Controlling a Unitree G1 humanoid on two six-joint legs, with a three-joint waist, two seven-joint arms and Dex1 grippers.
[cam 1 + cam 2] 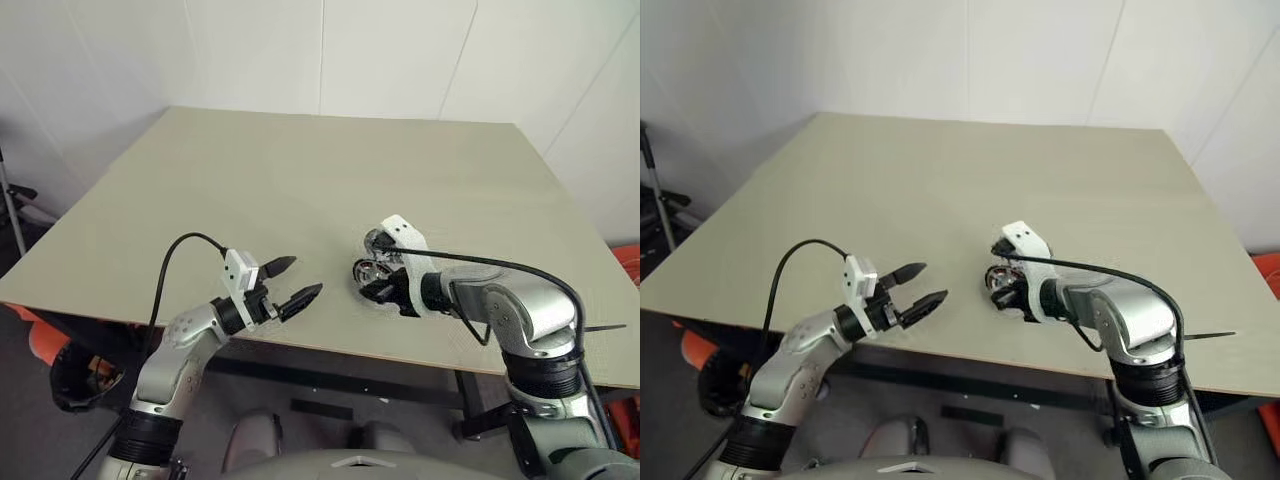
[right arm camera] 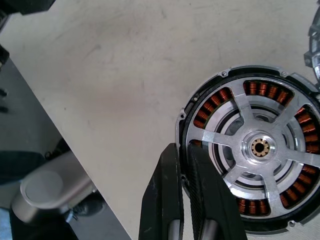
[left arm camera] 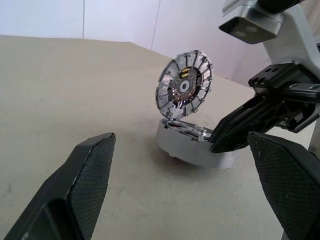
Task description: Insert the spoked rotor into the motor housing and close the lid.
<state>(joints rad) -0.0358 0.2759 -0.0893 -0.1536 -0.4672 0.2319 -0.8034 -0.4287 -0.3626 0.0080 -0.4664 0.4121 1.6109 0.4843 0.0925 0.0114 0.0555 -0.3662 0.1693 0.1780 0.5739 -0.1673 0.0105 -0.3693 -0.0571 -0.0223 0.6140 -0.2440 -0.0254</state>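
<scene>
1. Main risk as I see it: the lid stands up on edge at the far side of the motor housing, looking hinged. A careless nudge from my right gripper could drop it early or crooked, before the rotor is checked.
2. The spoked rotor looks already down in the housing, silver spokes over the copper windings. If it isn't fully seated, I'd expect the lid to bind or sit proud.
3. Right gripper: fingers nearly shut, most likely pinching the housing's dark rim at the near edge. A push there could skate the housing across the table.
4. Left gripper: spread wide, empty, hovering over the near table edge, well apart from the housing. It's not bracing anything.
</scene>
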